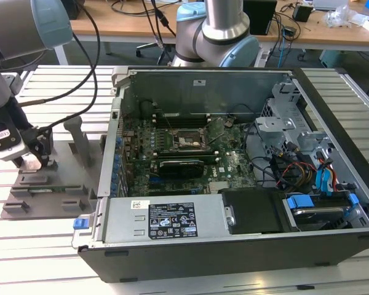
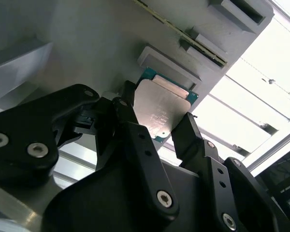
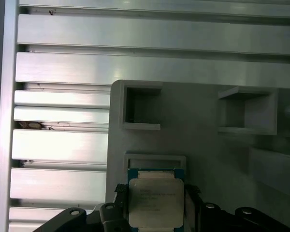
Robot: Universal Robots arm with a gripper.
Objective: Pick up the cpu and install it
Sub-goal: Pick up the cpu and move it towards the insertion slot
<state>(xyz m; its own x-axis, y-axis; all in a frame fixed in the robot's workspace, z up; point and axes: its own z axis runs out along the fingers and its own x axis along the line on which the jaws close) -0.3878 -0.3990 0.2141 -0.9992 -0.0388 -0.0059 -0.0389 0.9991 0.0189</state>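
Two opposite edges of the cpu (image 2: 162, 104) are pinched by the gripper (image 2: 156, 116) at the holder tray (image 2: 87, 48). The cpu is judged light, rigid and fragile underneath, so only the edges should be held.

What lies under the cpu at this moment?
The grey holder tray lies beneath the cpu; its raised ledge shows just beyond. The spot directly under the chip is hidden by it.
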